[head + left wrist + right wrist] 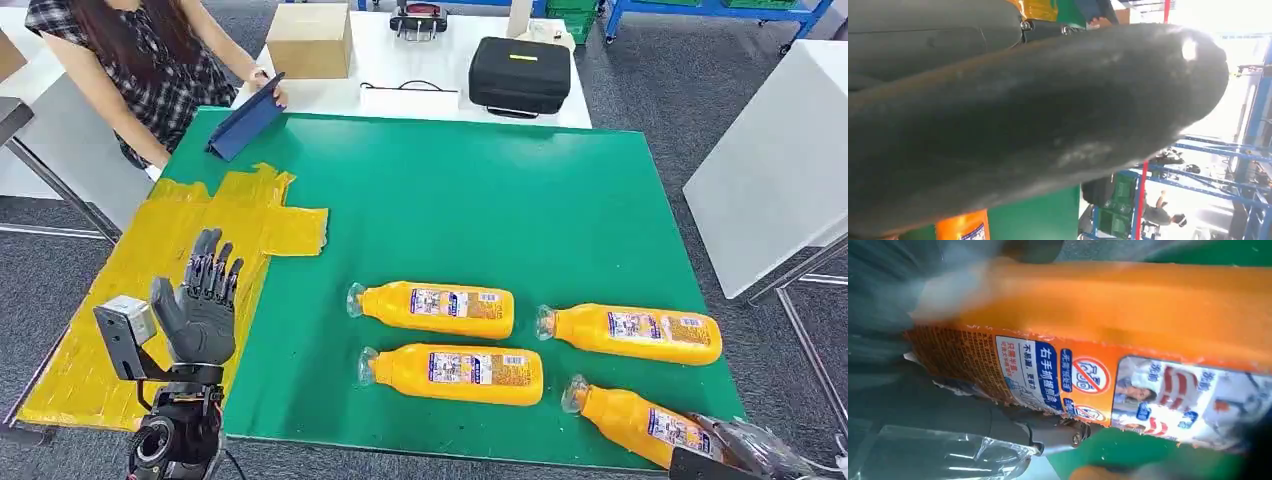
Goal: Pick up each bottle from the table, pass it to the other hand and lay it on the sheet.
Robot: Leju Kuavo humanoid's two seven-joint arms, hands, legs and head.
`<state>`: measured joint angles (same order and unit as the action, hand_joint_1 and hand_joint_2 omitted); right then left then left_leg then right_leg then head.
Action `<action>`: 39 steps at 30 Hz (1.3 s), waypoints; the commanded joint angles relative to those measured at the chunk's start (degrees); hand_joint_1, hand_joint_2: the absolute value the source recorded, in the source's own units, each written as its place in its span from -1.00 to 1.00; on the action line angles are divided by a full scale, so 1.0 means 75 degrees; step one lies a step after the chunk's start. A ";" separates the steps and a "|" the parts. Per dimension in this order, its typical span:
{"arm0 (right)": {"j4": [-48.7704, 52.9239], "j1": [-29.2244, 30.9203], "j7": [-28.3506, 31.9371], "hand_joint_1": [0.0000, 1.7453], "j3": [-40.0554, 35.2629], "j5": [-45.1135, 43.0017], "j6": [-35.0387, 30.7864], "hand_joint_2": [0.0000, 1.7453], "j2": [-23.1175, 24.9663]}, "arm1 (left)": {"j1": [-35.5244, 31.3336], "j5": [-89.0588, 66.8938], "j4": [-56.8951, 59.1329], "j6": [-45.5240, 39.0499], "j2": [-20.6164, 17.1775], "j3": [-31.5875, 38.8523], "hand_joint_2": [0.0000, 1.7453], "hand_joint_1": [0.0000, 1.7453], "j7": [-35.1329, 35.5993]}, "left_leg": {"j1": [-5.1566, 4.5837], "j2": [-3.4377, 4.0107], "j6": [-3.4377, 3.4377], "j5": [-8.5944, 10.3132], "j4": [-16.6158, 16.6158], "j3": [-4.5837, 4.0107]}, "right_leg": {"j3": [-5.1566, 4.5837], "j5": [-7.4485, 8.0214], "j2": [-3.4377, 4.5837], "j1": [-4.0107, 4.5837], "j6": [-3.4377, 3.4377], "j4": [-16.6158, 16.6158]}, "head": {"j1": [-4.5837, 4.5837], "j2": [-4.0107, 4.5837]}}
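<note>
Fingers [212,262] of the left hand [197,310] stand spread and upright over the yellow sheet [160,270], holding nothing; four orange bottles [437,308] lie on the green table [470,200], the nearest bottle [640,423] at the right hand [745,450]. In the left wrist view, a dark thumb [1038,125] blocks the hand. In the right wrist view, grey fingers [1043,432] press against that bottle's label [1088,380].

left hand [200,305]: raised, fingers spread | right hand [745,448]: grasping

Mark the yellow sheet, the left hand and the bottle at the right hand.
Yellow taped sheet [170,250], head view, bare middle.
Left hand [197,312], head view, palm.
Orange plastic bottle [632,421], head view, body.
</note>
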<state>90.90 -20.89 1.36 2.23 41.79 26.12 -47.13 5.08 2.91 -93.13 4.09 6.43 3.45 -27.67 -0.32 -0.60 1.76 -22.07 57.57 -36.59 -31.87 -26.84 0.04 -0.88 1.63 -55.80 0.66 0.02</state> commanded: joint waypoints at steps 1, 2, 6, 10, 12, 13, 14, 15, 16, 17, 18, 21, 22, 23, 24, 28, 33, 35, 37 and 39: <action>-0.0147 -0.0370 -0.0187 1.00 -0.0446 -0.0241 -0.0224 1.00 -0.0147 | -0.0239 0.0011 0.0465 -0.0016 -0.0103 -0.0147 -1.00 -1.00 0.0010 | 0.0003 -0.0012 -0.0012 -0.0005 -0.0011 0.0023 | 0.0037 -0.0007 -0.0016 0.0003 -0.0008 0.0017 | 0.0000 0.0000; -0.0147 -0.0370 -0.0187 1.00 -0.0446 -0.0241 -0.0224 1.00 -0.0147 | -0.0239 0.0011 0.0465 -0.0016 -0.0103 -0.0147 -1.00 -1.00 0.0010 | 0.0005 -0.0019 -0.0020 -0.0015 -0.0015 0.0050 | 0.0068 -0.0018 -0.0026 0.0005 -0.0014 0.0027 | 0.0000 0.0000; -0.0147 -0.0370 -0.0187 1.00 -0.0446 -0.0241 -0.0224 1.00 -0.0147 | -0.0239 0.0011 0.0465 -0.0016 -0.0103 -0.0147 -1.00 -1.00 0.0010 | -0.0001 -0.0011 -0.0009 -0.0009 -0.0011 0.0031 | 0.0032 -0.0010 -0.0014 -0.0003 -0.0005 0.0019 | 0.0000 0.0000; -0.0147 -0.0370 -0.0187 1.00 -0.0446 -0.0241 -0.0224 1.00 -0.0147 | -0.0239 0.0011 0.0465 -0.0016 -0.0103 -0.0147 -1.00 -1.00 0.0010 | -0.0001 -0.0014 -0.0010 -0.0010 -0.0011 0.0036 | 0.0036 -0.0011 -0.0020 -0.0002 -0.0006 0.0021 | -0.0003 0.0000; -0.0147 -0.0370 -0.0187 1.00 -0.0446 -0.0241 -0.0224 1.00 -0.0147 | -0.0239 0.0011 0.0465 -0.0016 -0.0103 -0.0147 -1.00 -1.00 0.0010 | -0.0002 -0.0013 -0.0008 -0.0013 -0.0012 0.0041 | 0.0029 -0.0012 -0.0019 -0.0004 -0.0007 0.0022 | -0.0003 0.0000; -0.0147 -0.0370 -0.0187 1.00 -0.0446 -0.0241 -0.0224 1.00 -0.0147 | -0.0239 0.0011 0.0465 -0.0016 -0.0103 -0.0147 -1.00 -1.00 0.0010 | -0.0005 -0.0011 -0.0003 -0.0011 -0.0010 0.0031 | 0.0009 -0.0010 -0.0015 -0.0006 -0.0003 0.0017 | 0.0000 0.0000; -0.0147 -0.0370 -0.0187 1.00 -0.0446 -0.0241 -0.0224 1.00 -0.0147 | -0.0239 0.0011 0.0465 -0.0016 -0.0103 -0.0147 -1.00 -1.00 0.0010 | -0.0004 -0.0015 -0.0008 -0.0015 -0.0013 0.0045 | 0.0026 -0.0015 -0.0021 -0.0005 -0.0006 0.0023 | 0.0000 0.0000; -0.0147 -0.0370 -0.0187 1.00 -0.0446 -0.0241 -0.0224 1.00 -0.0147 | -0.0239 0.0011 0.0465 -0.0016 -0.0103 -0.0147 -1.00 -1.00 0.0010 | -0.0004 -0.0012 -0.0004 -0.0013 -0.0010 0.0036 | 0.0015 -0.0012 -0.0016 -0.0005 -0.0004 0.0019 | -0.0003 0.0000; -0.0147 -0.0370 -0.0187 1.00 -0.0446 -0.0241 -0.0224 1.00 -0.0147 | -0.0239 0.0011 0.0465 -0.0016 -0.0103 -0.0147 -1.00 -1.00 0.0010 | -0.0003 -0.0014 -0.0011 -0.0019 -0.0014 0.0054 | 0.0036 -0.0018 -0.0021 -0.0003 -0.0008 0.0027 | 0.0000 0.0000; -0.0083 -0.0417 -0.0265 1.00 -0.0416 -0.0298 -0.0384 1.00 -0.0106 | -0.0245 0.0018 0.0445 -0.0017 -0.0097 -0.0146 -1.00 -1.00 -0.0001 | -0.0006 -0.0012 -0.0002 -0.0012 -0.0010 0.0034 | 0.0012 -0.0012 -0.0016 -0.0007 -0.0002 0.0017 | 0.0000 0.0000; -0.0030 -0.0393 -0.0279 1.00 -0.0318 -0.0339 -0.0588 1.00 0.0063 | -0.0236 0.0019 0.0412 -0.0011 -0.0095 -0.0138 -1.00 -1.00 -0.0002 | -0.0004 -0.0015 -0.0010 -0.0019 -0.0015 0.0055 | 0.0037 -0.0018 -0.0022 -0.0004 -0.0008 0.0026 | -0.0003 0.0000; 0.0154 -0.0130 0.0079 1.00 0.0350 -0.0789 -0.1038 1.00 0.0770 | -0.0123 0.0036 0.0239 -0.0012 -0.0109 -0.0054 -1.00 -1.00 -0.0018 | 0.0000 -0.0015 -0.0014 -0.0023 -0.0017 0.0069 | 0.0051 -0.0022 -0.0023 0.0000 -0.0011 0.0032 | 0.0000 0.0000; 0.0301 -0.0117 0.0272 1.00 0.0674 -0.1040 -0.0987 1.00 0.0936 | -0.0081 0.0055 0.0183 0.0004 -0.0104 -0.0007 -1.00 -1.00 -0.0031 | -0.0002 -0.0004 -0.0005 -0.0012 -0.0014 0.0040 | 0.0018 -0.0008 -0.0008 -0.0003 -0.0005 0.0024 | -0.0003 0.0000; 0.0448 -0.0144 0.0450 1.00 0.1031 -0.1336 -0.0862 1.00 0.1053 | -0.0063 0.0069 0.0165 0.0025 -0.0100 0.0034 -1.00 -1.00 -0.0048 | 0.0001 -0.0006 -0.0015 -0.0021 -0.0023 0.0068 | 0.0057 -0.0016 -0.0013 0.0001 -0.0013 0.0038 | 0.0000 0.0000; 0.0715 -0.0261 0.0604 1.00 0.1613 -0.1617 -0.0626 1.00 0.1151 | -0.0044 0.0081 0.0157 0.0054 -0.0097 0.0087 -1.00 -1.00 -0.0071 | 0.0000 0.0006 -0.0010 -0.0017 -0.0016 0.0045 | 0.0049 -0.0008 0.0000 0.0000 -0.0009 0.0028 | -0.0003 0.0000; 0.1750 0.0148 0.1372 1.00 0.3626 -0.1700 0.0511 1.00 0.2736 | 0.0048 0.0106 0.0091 0.0123 -0.0039 0.0269 -1.00 -1.00 -0.0133 | -0.0017 0.0000 -0.0007 -0.0014 -0.0012 0.0036 | 0.0072 -0.0012 -0.0007 -0.0016 -0.0006 0.0010 | 0.0003 0.0000; 0.1922 0.1928 0.1939 1.00 0.3165 -0.3130 0.0704 1.00 0.3477 | -0.0051 0.0421 0.0040 0.0603 0.0028 0.0197 -1.00 -1.00 -0.0111 | 0.0002 0.0049 -0.0014 -0.0023 -0.0014 0.0055 | 0.0081 -0.0003 0.0039 0.0003 -0.0013 0.0022 | 0.0000 0.0000; 0.1758 0.2293 0.1854 1.00 0.2640 -0.3011 0.0342 1.00 0.3500 | -0.0293 0.0444 0.0192 0.0625 0.0011 0.0025 -1.00 -1.00 -0.0107 | -0.0003 0.0052 -0.0010 -0.0015 -0.0017 0.0046 | 0.0076 0.0006 0.0044 0.0000 -0.0008 0.0022 | 0.0003 0.0000; 0.1618 0.2607 0.1866 1.00 0.2270 -0.2901 0.0140 1.00 0.3616 | -0.0461 0.0427 0.0260 0.0587 -0.0026 -0.0132 1.00 -1.00 -0.0062 | 0.0006 0.0048 -0.0010 -0.0011 -0.0018 0.0053 | 0.0083 0.0007 0.0038 0.0008 -0.0008 0.0030 | 0.0000 0.0000; 0.1417 0.2970 0.1937 1.00 0.2003 -0.2717 -0.0118 1.00 0.3658 | -0.0476 0.0450 0.0209 0.0483 -0.0034 -0.0171 1.00 -1.00 -0.0023 | 0.0003 0.0046 -0.0005 -0.0008 -0.0013 0.0054 | 0.0049 0.0000 0.0027 0.0003 -0.0005 0.0018 | -0.0003 0.0000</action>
<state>103.47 -10.09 15.54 23.82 19.37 28.94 -28.61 5.08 6.01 -93.88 8.44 6.51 3.91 -28.72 -0.38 -0.35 1.83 -22.10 57.54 -36.40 -31.96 -26.87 0.20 -0.94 1.66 -55.82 0.64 0.02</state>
